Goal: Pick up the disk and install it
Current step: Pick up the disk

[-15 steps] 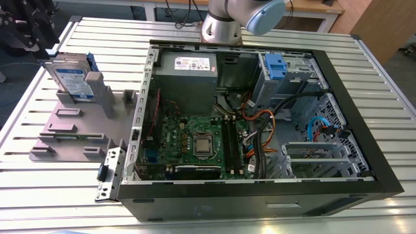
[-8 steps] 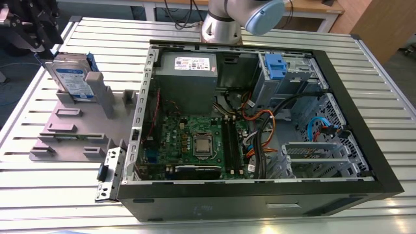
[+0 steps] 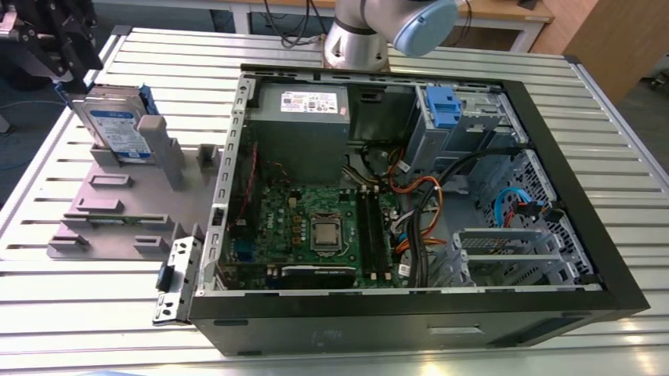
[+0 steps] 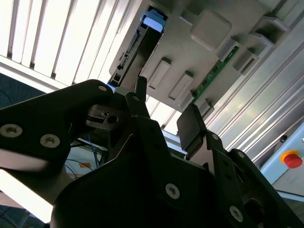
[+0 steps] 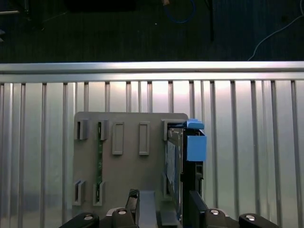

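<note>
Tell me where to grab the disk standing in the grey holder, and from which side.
Best pinch the disk across its two broad faces near the top edge, coming straight down from above. It stands on edge in the grey slotted holder, whose posts flank its lower part; the top is free.

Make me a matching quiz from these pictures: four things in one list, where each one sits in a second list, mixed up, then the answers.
Things:
1. disk
2. grey holder
3. blue bracket
4. gripper

Places:
A. inside the open computer case
B. lying flat on the slatted table, beside the case
C. standing on edge in a slot of the holder
D. hanging close to the disk, open, holding nothing

Pairs: 1-C, 2-B, 3-A, 4-D
</note>
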`<state>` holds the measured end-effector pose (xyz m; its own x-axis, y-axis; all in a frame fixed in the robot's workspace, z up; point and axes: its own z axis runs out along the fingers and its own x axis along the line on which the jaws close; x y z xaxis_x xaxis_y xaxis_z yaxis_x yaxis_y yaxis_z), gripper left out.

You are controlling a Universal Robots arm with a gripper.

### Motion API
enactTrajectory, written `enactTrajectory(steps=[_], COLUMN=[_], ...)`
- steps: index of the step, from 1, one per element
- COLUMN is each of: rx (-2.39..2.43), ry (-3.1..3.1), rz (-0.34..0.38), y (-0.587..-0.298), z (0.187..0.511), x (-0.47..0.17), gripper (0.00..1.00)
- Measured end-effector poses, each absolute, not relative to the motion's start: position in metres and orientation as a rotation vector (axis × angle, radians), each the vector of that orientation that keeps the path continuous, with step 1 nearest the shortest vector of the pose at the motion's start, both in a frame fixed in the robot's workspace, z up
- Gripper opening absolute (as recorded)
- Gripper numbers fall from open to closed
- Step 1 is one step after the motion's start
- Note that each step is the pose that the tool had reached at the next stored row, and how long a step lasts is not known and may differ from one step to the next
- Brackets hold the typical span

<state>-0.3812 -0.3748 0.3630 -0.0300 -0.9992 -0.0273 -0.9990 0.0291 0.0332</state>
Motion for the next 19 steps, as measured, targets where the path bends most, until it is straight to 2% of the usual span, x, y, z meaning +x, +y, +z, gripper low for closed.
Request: enactTrajectory(steps=[19], rx=[2.144], ry=[-2.295], rz=[-0.072], y=[-0.363], z=[0.358], x=[-0.387], gripper=[0.53])
